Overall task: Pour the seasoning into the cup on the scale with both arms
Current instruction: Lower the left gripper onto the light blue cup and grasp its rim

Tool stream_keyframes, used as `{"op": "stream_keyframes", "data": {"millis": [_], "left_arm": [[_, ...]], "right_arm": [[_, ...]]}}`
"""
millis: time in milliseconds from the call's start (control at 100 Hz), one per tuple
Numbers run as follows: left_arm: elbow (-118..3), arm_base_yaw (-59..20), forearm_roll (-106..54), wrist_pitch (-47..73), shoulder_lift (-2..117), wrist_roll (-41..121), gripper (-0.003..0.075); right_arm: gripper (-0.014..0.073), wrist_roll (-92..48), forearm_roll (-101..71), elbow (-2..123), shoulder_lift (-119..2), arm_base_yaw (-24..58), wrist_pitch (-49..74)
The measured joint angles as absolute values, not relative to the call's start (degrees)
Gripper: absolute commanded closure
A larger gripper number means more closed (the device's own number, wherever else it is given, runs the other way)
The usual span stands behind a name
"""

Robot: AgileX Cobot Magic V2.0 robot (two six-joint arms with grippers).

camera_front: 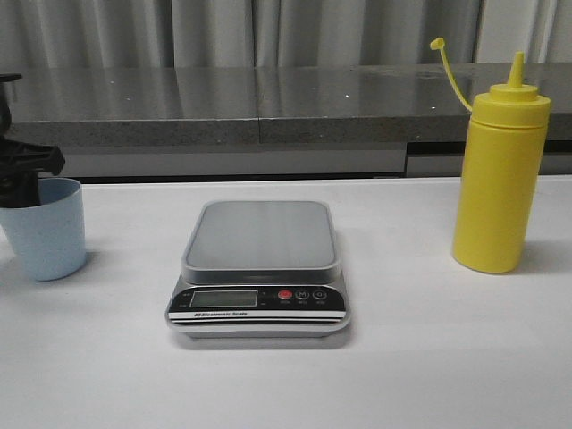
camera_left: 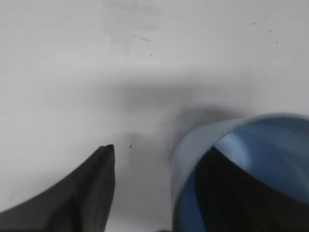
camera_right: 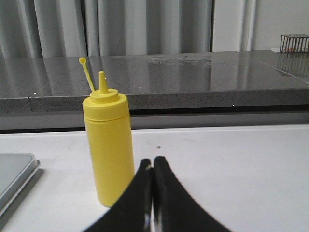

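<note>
Left claw (camera_left: 159, 188) astride cup (camera_front: 46, 228) rim

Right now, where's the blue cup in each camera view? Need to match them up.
Front view: the cup stands at the far left of the table, left of the scale, with the left gripper at its rim.
Left wrist view: the cup fills the lower right corner, one finger inside it.
Right wrist view: not in it.
Shared landmark: the white table, seen in all three.
</note>
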State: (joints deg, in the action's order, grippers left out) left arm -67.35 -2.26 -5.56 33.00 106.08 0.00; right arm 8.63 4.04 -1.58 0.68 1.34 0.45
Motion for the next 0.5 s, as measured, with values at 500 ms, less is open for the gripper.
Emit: {"op": "stream_keyframes", "data": {"millis": [500], "left_arm": [[-68.01,-2.49,-6.88,33.17,106.08,0.00,0.0741]], "right_arm": [[0.0661,8.63,4.04,-1.58,0.68,1.34,0.45]]}}
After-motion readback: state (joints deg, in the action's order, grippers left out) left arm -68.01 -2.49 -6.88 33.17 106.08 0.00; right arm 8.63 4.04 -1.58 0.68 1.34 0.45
